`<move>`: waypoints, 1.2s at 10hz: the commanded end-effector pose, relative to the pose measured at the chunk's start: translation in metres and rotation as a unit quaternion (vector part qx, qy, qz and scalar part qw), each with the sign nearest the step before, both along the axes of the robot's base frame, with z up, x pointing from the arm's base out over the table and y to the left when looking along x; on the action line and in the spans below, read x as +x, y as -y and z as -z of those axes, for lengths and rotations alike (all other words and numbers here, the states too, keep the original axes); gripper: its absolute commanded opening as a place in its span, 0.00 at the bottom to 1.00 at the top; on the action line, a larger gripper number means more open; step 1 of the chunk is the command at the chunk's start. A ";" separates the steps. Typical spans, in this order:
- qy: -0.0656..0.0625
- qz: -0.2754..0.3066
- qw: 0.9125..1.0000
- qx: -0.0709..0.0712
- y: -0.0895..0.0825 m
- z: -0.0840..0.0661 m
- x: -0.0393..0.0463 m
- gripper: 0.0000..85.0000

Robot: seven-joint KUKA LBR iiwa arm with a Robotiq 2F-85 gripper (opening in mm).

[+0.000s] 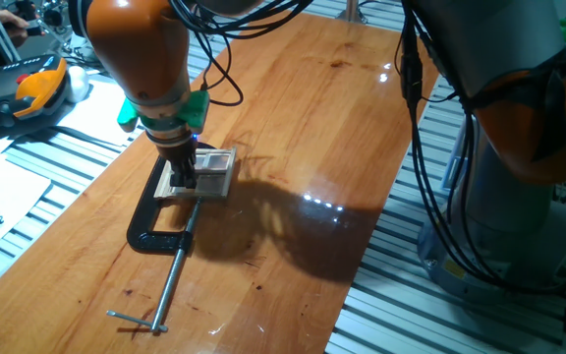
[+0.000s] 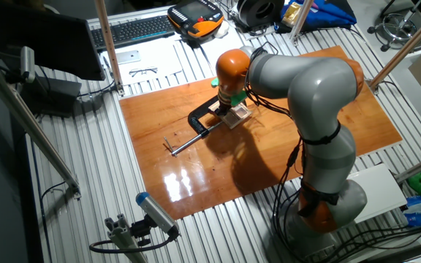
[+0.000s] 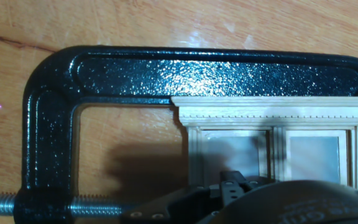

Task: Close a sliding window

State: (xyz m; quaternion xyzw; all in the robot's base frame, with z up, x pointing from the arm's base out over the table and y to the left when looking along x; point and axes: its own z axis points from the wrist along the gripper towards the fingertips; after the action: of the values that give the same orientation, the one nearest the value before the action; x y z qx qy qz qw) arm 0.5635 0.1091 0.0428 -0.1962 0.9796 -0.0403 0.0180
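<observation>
Hand view: sliding window (image 3: 278,134) inside C-clamp (image 3: 135,78).

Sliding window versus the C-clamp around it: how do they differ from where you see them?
The sliding window is pale wood with clear panes; the C-clamp is black speckled metal. The window is a small closed rectangle; the clamp is a larger open C with a long steel screw. Both lie flat on the wooden table.

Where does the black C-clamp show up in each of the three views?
One fixed view: C-clamp left of centre, screw running toward the bottom edge.
The other fixed view: upper centre, under the orange wrist.
Hand view: fills the top and left.
Shared landmark: the sliding window held in it.
</observation>
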 end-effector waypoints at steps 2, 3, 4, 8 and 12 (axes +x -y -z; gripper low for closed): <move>-0.001 0.000 1.000 0.000 0.000 0.000 -0.0004 0.00; -0.001 0.003 1.000 0.004 0.000 0.000 -0.0004 0.00; 0.000 0.004 1.000 0.005 0.000 0.000 -0.0002 0.00; -0.002 0.000 1.000 0.000 0.000 -0.001 -0.0011 0.00; -0.005 -0.001 1.000 -0.005 0.001 -0.001 -0.0016 0.00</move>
State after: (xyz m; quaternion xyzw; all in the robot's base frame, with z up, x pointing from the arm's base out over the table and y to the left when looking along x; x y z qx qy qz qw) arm 0.5620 0.1085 0.0438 -0.1971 0.9793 -0.0439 0.0127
